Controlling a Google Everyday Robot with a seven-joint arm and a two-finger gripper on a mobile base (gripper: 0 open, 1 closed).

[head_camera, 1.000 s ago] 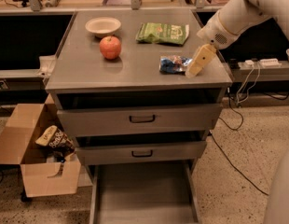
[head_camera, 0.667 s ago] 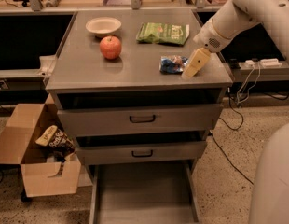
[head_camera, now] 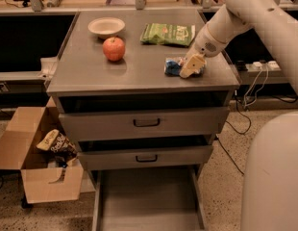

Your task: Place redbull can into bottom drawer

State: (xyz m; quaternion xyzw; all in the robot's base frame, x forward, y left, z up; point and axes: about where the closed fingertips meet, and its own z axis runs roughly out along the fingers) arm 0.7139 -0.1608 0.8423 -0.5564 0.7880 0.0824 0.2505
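Observation:
The redbull can (head_camera: 172, 67) lies on its side on the grey cabinet top, near the right front, blue and silver. My gripper (head_camera: 192, 65) is low over the can's right end and covers part of it; the white arm reaches in from the upper right. The bottom drawer (head_camera: 149, 201) stands pulled out at floor level below the cabinet, a flat grey tray with low side walls and nothing in it.
On the cabinet top (head_camera: 91, 71) are a red apple (head_camera: 114, 48), a white bowl (head_camera: 106, 27) and a green snack bag (head_camera: 168, 34). Two shut grey drawers with black handles (head_camera: 146, 122) sit above the tray. An open cardboard box (head_camera: 41, 162) stands on the floor at the left.
My gripper has moved a little to the left along the cabinet top and now overlaps the can's right end. The can, apple, bowl and bag have not moved.

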